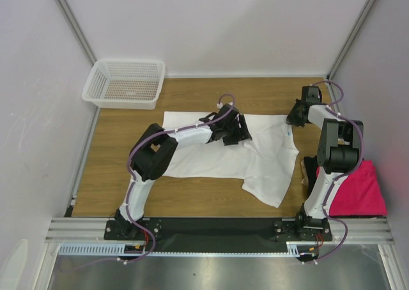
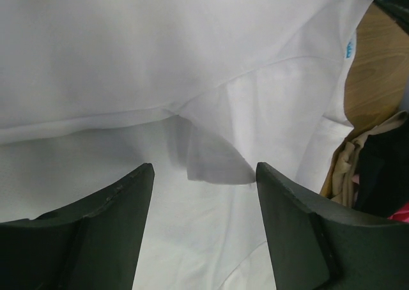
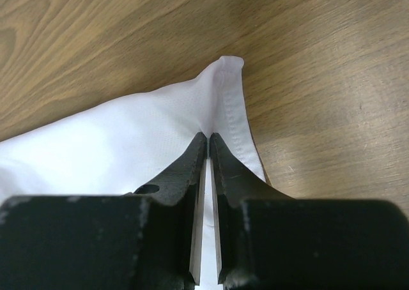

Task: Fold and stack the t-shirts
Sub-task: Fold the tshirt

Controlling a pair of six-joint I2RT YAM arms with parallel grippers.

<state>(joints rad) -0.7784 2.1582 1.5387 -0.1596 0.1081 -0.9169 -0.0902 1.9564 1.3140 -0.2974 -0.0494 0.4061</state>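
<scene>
white t-shirt (image 1: 262,159): lies spread and rumpled at the centre of the table (image 1: 121,175). One sleeve trails toward 5 o'clock.
tag (image 1: 289,130): small, blue and white, on the shirt's edge at 2 o'clock. It also shows in the left wrist view.
left gripper (image 2: 204,175): over the shirt's far middle, fingers (image 2: 121,207) well apart. A raised fold of white cloth lies between them, and nothing is clamped.
right gripper (image 3: 208,140): at the shirt's 2 o'clock corner, fingers pressed together on the stitched hem. The pinched corner peaks up off the bare wood.
pink t-shirt (image 1: 361,191): bunched at 4 o'clock on the table's right edge, apart from the white one.
black t-shirt (image 1: 308,170): a dark strip just beside the pink one, mostly hidden by the right arm.
basket (image 1: 124,82): white mesh, at 10 o'clock in the far corner.
</scene>
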